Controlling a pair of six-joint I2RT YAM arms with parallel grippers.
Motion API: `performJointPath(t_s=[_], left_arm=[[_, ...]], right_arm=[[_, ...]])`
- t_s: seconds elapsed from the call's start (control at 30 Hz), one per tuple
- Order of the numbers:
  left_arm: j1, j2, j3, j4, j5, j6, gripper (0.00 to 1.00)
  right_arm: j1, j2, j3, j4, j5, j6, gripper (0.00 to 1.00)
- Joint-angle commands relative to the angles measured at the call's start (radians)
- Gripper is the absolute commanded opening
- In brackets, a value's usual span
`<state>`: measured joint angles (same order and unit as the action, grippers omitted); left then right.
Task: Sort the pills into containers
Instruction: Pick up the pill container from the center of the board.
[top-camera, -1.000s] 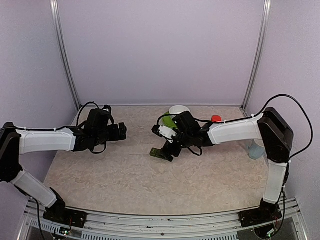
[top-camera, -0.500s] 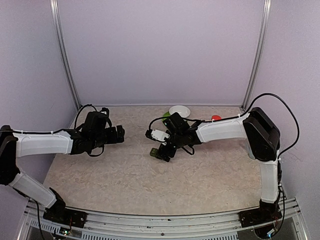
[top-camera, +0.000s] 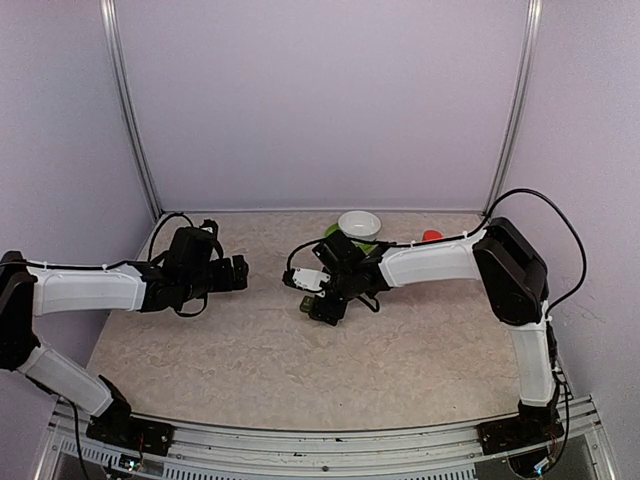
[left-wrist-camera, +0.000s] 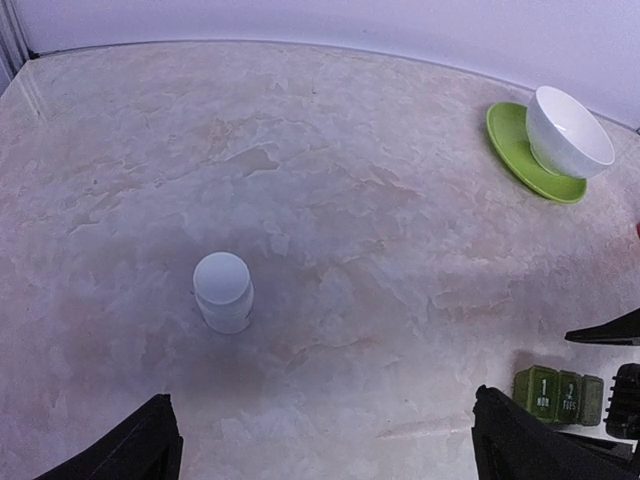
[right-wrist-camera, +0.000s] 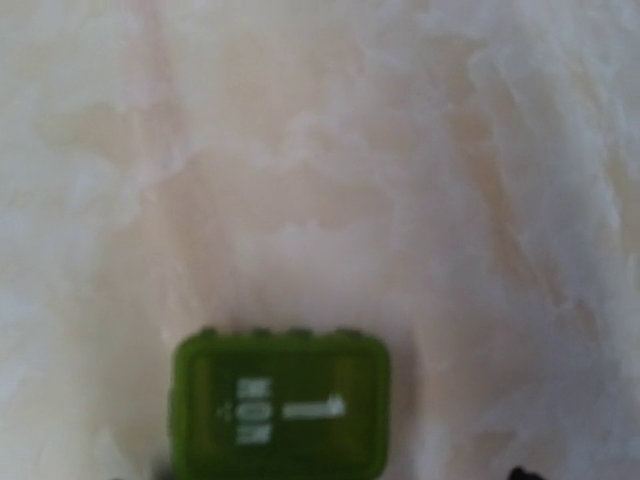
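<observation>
The containers are a dark green strip of lidded squares lying flat on the table; they also show in the overhead view as the containers. My right gripper hangs right over the strip's right end. In the right wrist view one lid with white lettering fills the lower middle, between the jaws. Only a dark tip of one finger shows there, clear of the lid, so the jaws stand open. My left gripper is open above bare table. No pills are in view.
A small white bottle stands upright ahead of the left gripper. A white bowl sits on a green plate at the back. A red cap shows behind the right arm. Purple walls enclose the table.
My right arm has reached further left and lower over the containers. The bowl and plate, partly hidden before, now show. The left arm has barely moved.
</observation>
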<state>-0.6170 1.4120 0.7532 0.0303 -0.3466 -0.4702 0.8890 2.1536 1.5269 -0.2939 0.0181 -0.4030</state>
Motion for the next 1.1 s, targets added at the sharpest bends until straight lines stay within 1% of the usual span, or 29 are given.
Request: performJointPath(t_s=[0.0,0.13,0.23,0.3,0.37,0.43,0.5,0.63,0.7,0.9,1.07], left_arm=[[-0.004,-0.01,-0.012,0.019,0.002,-0.011,0.99],[-0.005,-0.012,-0.019,0.02,-0.001,-0.012,0.99],[-0.005,-0.013,-0.026,0.023,-0.003,-0.012,0.99],[-0.004,-0.016,-0.032,0.028,-0.003,-0.015,0.99],[-0.003,-0.016,-0.036,0.03,-0.002,-0.017,0.99],[-0.003,-0.013,-0.039,0.034,0.002,-0.019,0.99],[-0.003,-0.01,-0.041,0.037,0.006,-0.022,0.99],[-0.003,-0.014,-0.048,0.046,0.023,-0.023,0.99],[-0.004,-0.021,-0.056,0.068,0.066,-0.017,0.99],[-0.005,-0.048,-0.101,0.166,0.206,-0.021,0.99],[-0.005,-0.067,-0.133,0.256,0.358,-0.044,0.99]], right_arm=[[0.019,0.046,0.053,-0.044,0.044,-0.029,0.78],[0.022,0.063,0.075,-0.064,0.074,-0.033,0.69],[0.026,0.071,0.089,-0.088,0.089,-0.038,0.59],[0.027,0.076,0.102,-0.106,0.089,-0.038,0.48],[0.028,0.078,0.111,-0.117,0.086,-0.034,0.46],[0.029,0.072,0.113,-0.118,0.081,-0.033,0.38],[0.03,0.064,0.112,-0.119,0.065,-0.033,0.35],[0.03,0.012,0.086,-0.106,0.016,-0.03,0.24],[0.031,-0.036,0.04,-0.067,-0.016,-0.036,0.21],[0.03,-0.149,-0.074,0.025,-0.042,-0.054,0.21],[0.033,-0.244,-0.176,0.126,-0.077,-0.06,0.21]])
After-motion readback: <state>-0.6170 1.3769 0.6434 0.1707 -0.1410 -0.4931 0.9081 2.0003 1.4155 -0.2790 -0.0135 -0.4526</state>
